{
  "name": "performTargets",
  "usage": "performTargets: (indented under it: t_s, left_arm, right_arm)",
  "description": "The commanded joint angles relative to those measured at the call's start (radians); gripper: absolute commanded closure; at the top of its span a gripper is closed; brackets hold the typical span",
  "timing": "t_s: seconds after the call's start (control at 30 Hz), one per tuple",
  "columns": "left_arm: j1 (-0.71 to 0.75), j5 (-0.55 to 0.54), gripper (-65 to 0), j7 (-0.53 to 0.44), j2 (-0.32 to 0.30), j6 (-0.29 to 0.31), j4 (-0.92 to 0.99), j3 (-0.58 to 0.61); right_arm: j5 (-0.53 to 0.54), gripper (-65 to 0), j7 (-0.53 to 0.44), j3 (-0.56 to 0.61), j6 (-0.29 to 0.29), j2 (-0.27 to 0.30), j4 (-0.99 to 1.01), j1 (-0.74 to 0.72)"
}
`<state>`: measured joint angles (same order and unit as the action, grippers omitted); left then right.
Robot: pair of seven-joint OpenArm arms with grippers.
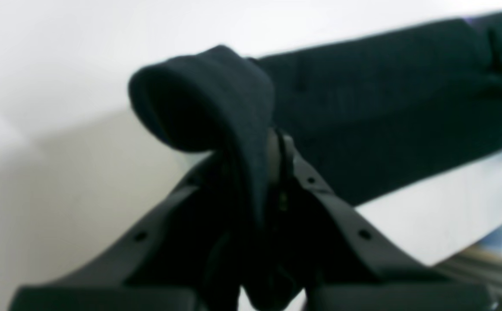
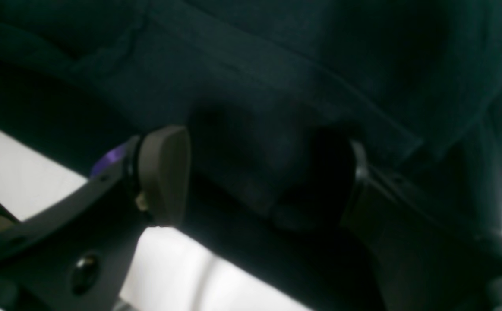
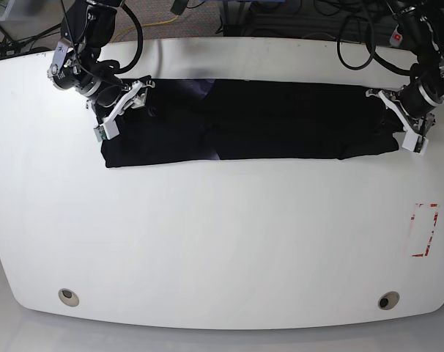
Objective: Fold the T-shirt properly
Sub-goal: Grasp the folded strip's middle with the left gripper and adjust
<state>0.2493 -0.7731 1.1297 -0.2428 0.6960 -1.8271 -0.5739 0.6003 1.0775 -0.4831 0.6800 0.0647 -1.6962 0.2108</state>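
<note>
T-shirt (image 3: 280, 121) flat on table (image 3: 222, 242); left tool (image 1: 272, 151) clenched on edge; right tool (image 2: 268, 177) spread above fabric.

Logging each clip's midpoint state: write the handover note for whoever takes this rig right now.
Left gripper: shut on a bunched end of the T-shirt.
Right gripper: jaws apart above the shirt's other end, nothing between them, not clamped.
Shirt: folded lengthwise into a long black band across the far part of the white table.
Done: lengthwise fold.
Left: probably fold the left gripper's end of the band inward, then close the right gripper.
</note>
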Motion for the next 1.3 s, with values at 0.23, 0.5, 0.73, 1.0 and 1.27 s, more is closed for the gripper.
performTargets:
  t_s: [0.23,0.5,0.73,1.0,1.27]
  left_arm:
    - [-0.061,-0.019,-3.2,-0.017,0.049,0.002,-0.095,0.190]
    - [-0.137,0.022,-3.5,-0.017,0.173,-0.043,-0.012,0.297]
    - [-0.186,0.171,-3.5,-0.021,0.259,-0.049,0.054,0.363]
    - [-0.235,0.221,-3.5,-0.023,0.325,-0.051,0.111,0.369]
    - [-0.267,0.257,-23.7,-0.017,0.326,-0.051,0.128,0.484]
  right_arm:
    - [0.019,-42.3,-0.023,-0.002,-0.033,0.030,0.098,-0.055]
    - [0.019,-42.3,-0.023,-0.001,-0.035,0.027,0.098,-0.050]
    - [0.019,-42.3,-0.023,-0.001,-0.033,0.027,0.092,-0.044]
    - [0.019,-42.3,-0.023,-0.001,-0.030,0.027,0.092,-0.044]
    - [0.020,-42.3,-0.023,-0.001,-0.029,0.025,0.092,-0.047]
